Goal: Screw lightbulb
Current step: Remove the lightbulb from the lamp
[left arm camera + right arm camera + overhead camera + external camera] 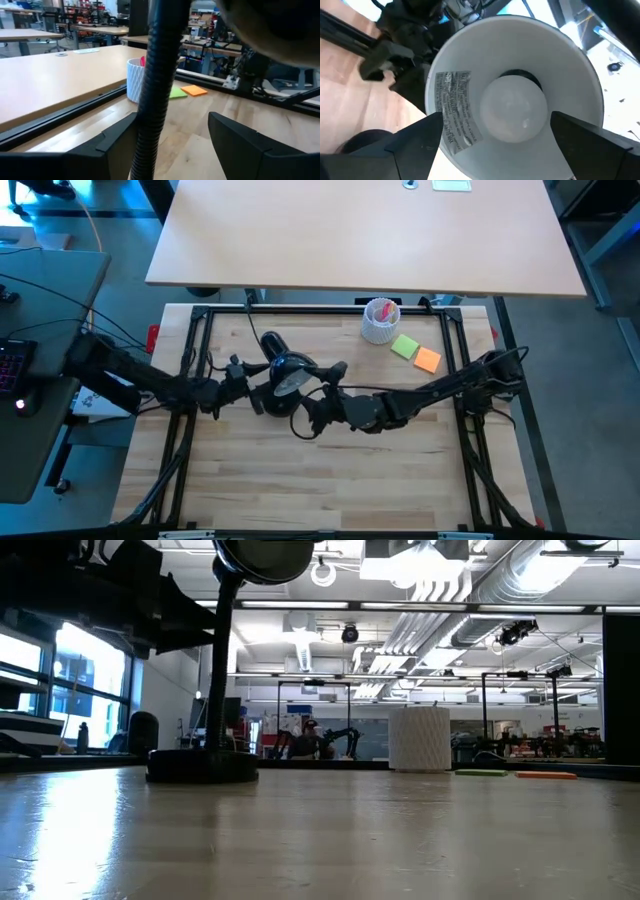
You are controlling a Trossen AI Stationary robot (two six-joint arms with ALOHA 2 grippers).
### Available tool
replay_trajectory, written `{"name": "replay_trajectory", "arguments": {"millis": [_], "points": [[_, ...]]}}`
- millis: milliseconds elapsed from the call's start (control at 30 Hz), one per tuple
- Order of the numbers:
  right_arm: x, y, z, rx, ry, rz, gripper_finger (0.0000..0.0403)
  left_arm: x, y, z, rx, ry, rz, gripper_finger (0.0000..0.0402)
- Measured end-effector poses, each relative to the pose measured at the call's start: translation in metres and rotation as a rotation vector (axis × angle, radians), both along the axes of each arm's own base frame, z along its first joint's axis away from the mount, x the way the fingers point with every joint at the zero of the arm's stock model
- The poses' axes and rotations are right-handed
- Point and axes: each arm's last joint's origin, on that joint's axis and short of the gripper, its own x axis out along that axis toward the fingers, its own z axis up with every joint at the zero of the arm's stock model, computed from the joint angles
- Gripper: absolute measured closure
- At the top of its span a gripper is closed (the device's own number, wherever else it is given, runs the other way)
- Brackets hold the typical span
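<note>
The black desk lamp stands on its round base (272,343) at mid table, its shade (290,383) turned toward the table's near side. The white lightbulb (512,111) sits in the socket inside the shade's white cone (470,65). My right gripper (495,147) is open just in front of the shade's mouth, one finger on either side of the bulb and apart from it. It also shows in the high view (307,404). My left gripper (170,147) is open around the lamp's ribbed neck (150,85), which stands close to one finger. It shows in the high view (238,372) too. My left gripper has the lamp's ribbed neck (142,135) between its open fingers, which lie level and across the neck. The neck runs right beside the inner side of one finger (117,145). I cannot tell whether they touch.
A white ribbed cup (380,320) stands at the far right, with a green sticky note (404,346) and an orange one (428,360) beside it. A black frame (200,320) rims the table. The lamp's base (200,765) and the cup (418,738) show in the low view.
</note>
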Motion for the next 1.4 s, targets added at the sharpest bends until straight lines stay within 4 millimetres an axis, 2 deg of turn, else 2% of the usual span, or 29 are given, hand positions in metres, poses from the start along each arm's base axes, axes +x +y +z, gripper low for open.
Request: {"name": "replay_trajectory", "arguments": {"millis": [200,433,633,900,1067,1233,1400], "points": [[0.005,0.003,-0.007,-0.032,0.005,-0.007,0.0036,-0.007,0.001,0.009,0.032,-0.02,0.004,0.0167],[0.012,0.005,-0.011,0.08,-0.132,-0.037,0.0037,-0.011,0.004,0.016,0.088,-0.025,0.044,0.0167],[0.01,0.005,-0.008,0.111,-0.25,-0.262,0.0037,-0.008,0.008,0.015,0.079,-0.025,0.025,0.0167],[0.011,0.006,-0.009,0.209,-0.316,-0.226,0.0043,-0.007,0.009,0.014,0.099,-0.012,0.018,0.0167],[0.013,0.008,-0.011,0.302,-0.342,-0.123,0.0052,-0.008,0.009,0.014,0.103,-0.011,0.016,0.0167],[0.011,0.005,-0.013,0.26,-0.321,-0.217,0.0055,-0.009,0.009,0.017,0.126,-0.019,0.018,0.0167],[0.012,0.003,-0.014,0.221,-0.288,-0.234,0.0055,-0.012,0.01,0.022,0.131,-0.042,0.008,0.0167]]}}
